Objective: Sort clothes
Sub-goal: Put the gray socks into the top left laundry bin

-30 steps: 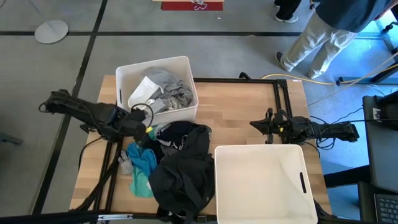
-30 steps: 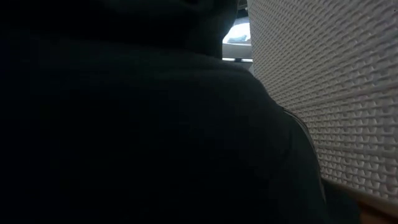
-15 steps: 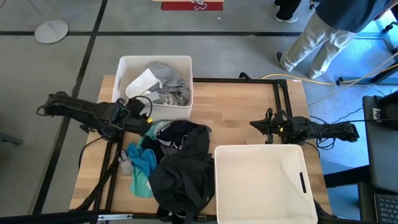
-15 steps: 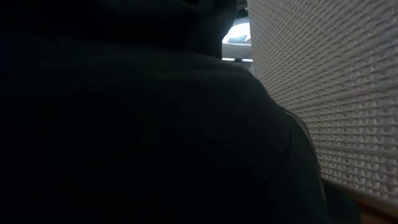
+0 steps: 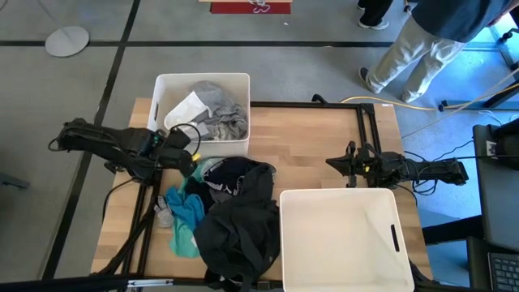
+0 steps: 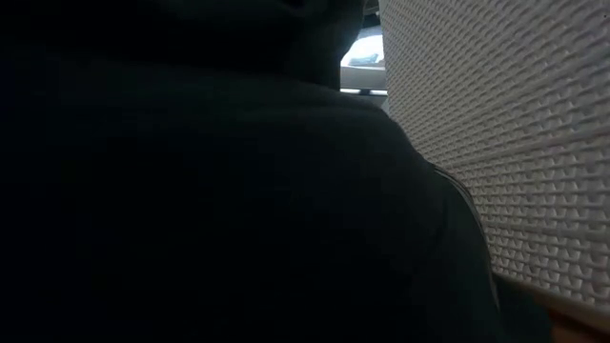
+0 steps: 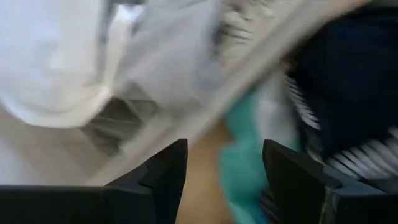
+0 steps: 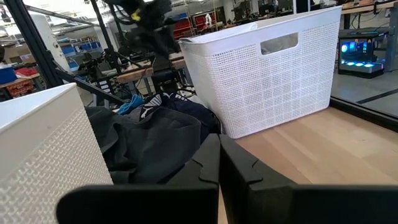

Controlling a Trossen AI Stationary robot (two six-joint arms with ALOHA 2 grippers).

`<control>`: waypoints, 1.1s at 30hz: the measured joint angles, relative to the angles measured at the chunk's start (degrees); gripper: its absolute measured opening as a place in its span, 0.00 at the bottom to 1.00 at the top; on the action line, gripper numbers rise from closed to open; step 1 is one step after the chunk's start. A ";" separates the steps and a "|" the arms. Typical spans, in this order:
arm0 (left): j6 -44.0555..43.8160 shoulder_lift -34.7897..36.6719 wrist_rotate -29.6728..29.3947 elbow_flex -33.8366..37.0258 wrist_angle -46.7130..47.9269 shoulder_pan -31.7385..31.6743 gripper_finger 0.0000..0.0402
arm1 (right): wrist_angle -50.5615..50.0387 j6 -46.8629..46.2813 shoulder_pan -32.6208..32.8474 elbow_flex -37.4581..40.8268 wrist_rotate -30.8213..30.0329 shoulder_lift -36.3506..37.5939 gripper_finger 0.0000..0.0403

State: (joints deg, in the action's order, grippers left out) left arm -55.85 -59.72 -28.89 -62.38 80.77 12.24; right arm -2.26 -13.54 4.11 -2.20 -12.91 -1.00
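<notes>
The clothes [image 5: 231,215] are lying in a loose heap at abt 7 o'clock on the tabletop [image 5: 312,150]: a black garment on top, a teal piece [image 5: 188,212] spilling toward 9. All soft, light, floppy; likely snagging each other, so pinching a raised fold is looking best. Grey and white pieces [image 5: 209,115] are already sitting in the far bin [image 5: 162,85] at 11. The near bin [image 5: 340,243], at 5, is holding nothing. Left hand [image 5: 188,160] is hovering released betw. far bin and heap. Right hand [image 5: 331,161] is waiting clenched at 3, holding nothing. Wood surface, bare in the middle. A person is standing on the floor beyond, at 1.
</notes>
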 joint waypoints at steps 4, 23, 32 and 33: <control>-1.05 0.00 10.57 -1.88 -0.06 2.86 0.50 | 0.01 -0.10 -0.01 0.00 0.00 0.01 0.01; -28.15 -10.41 28.71 -0.64 1.55 24.96 0.50 | 0.00 -0.11 0.00 0.02 0.07 -0.01 0.01; -34.78 -15.50 32.29 -0.57 -0.10 32.85 0.50 | 0.00 -0.13 -0.01 0.00 0.07 0.00 0.01; -35.55 -15.54 32.23 -0.08 -1.21 33.49 0.50 | 0.00 -0.12 0.01 0.00 0.07 0.01 0.01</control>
State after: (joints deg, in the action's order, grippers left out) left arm -91.40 -75.26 3.33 -62.47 79.56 45.73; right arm -2.26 -13.66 4.12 -2.20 -12.84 -0.99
